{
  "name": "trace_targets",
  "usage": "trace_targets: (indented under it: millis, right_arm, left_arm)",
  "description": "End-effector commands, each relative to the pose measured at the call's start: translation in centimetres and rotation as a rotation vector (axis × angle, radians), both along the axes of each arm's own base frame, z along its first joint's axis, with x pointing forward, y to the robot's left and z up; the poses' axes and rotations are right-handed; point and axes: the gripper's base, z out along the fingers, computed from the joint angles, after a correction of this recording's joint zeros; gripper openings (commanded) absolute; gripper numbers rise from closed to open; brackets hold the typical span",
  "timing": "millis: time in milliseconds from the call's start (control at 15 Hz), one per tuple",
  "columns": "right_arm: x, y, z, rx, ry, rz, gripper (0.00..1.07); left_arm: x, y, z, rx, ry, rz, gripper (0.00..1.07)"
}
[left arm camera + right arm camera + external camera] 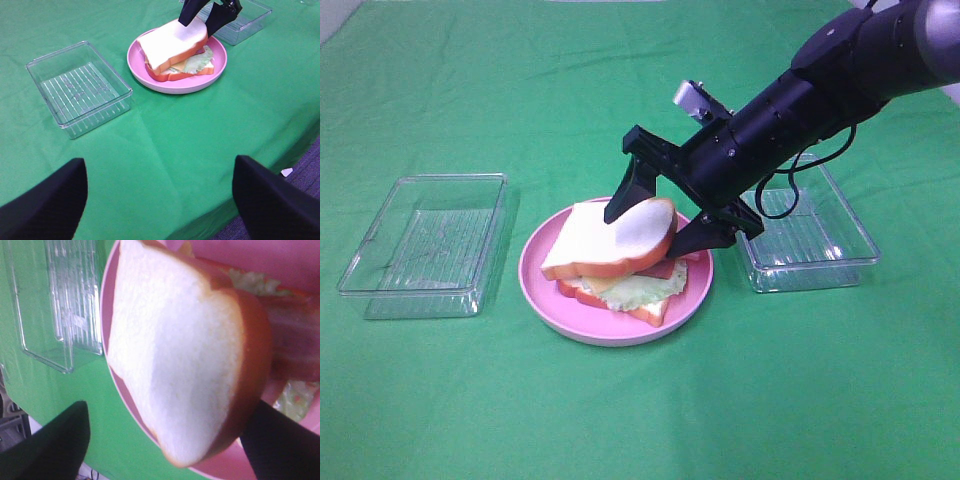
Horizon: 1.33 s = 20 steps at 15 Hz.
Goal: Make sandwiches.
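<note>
A sandwich [620, 270] sits on the round pink plate [535, 272]. It has a bottom bread slice, pale green lettuce [632, 290], yellow cheese [603, 284] and pink-red bacon [670, 270]. The top bread slice [605, 238] lies tilted on the stack, its right end raised. My right gripper [642, 234] is open and straddles that raised end, one finger on each side. In the right wrist view the slice [175, 355] fills the frame between the spread fingers [50, 445]. My left gripper [160, 200] is open and empty, high over the green cloth, well short of the plate [220, 60].
A clear plastic container [425, 245] stands left of the plate, and another [810, 240] stands right of it, under the right arm. Both show in the left wrist view, one on the left [77, 87] and one behind the plate [247, 17]. Green cloth covers the table.
</note>
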Motion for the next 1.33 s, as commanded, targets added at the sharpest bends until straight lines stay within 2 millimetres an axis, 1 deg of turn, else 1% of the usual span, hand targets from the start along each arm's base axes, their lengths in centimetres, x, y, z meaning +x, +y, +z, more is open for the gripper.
trace_targets:
  millis: [67, 267, 400, 533, 733, 800, 867, 1000, 1133, 1267, 1333]
  right_arm:
    - [-0.6, -0.4, -0.3, -0.056, 0.028, 0.058, 0.78]
    - [-0.8, -1.5, 0.4, -0.183, -0.012, 0.090, 0.78]
    - [-1.1, -2.5, 1.9, -0.277, -0.066, 0.108, 0.78]
    - [-1.7, -3.6, 4.3, -0.367, -0.147, 0.169, 0.78]
    - [-3.5, -5.7, 8.6, -0.500, -0.241, 0.255, 0.77]
    - [-5.0, -6.5, 10.9, -0.511, -0.287, 0.249, 0.77]
    - [-6.3, -7.1, 12.4, -0.507, -0.329, 0.240, 0.77]
    - [-9.7, -8.5, 14.2, -0.503, -0.390, 0.231, 0.77]
    - [-13.6, -10.3, 14.9, -0.510, -0.436, 0.224, 0.77]
    - [-17.7, -12.0, 15.0, -0.512, -0.467, 0.221, 0.77]
    - [-18.9, -12.5, 15.1, -0.515, -0.474, 0.223, 0.77]
  left_arm:
    - [-0.2, 0.1, 0.0, -0.020, -0.021, 0.000, 0.76]
    - [-0.2, 0.1, 0.0, -0.020, -0.021, 0.000, 0.76]
    - [-0.2, 0.1, 0.0, -0.020, -0.021, 0.000, 0.76]
    - [-0.2, 0.1, 0.0, -0.020, -0.021, 0.000, 0.76]
    - [-0.2, 0.1, 0.0, -0.020, -0.021, 0.000, 0.76]
    - [-0.2, 0.1, 0.0, -0.020, -0.021, 0.000, 0.76]
    - [-0.2, 0.1, 0.0, -0.020, -0.021, 0.000, 0.76]
    - [-0.2, 0.1, 0.0, -0.020, -0.021, 0.000, 0.76]
    - [-0.2, 0.1, 0.0, -0.020, -0.021, 0.000, 0.76]
    - [-0.2, 0.1, 0.0, -0.019, -0.021, -0.001, 0.76]
    - [-0.3, 0.1, 0.0, -0.017, -0.022, -0.003, 0.76]
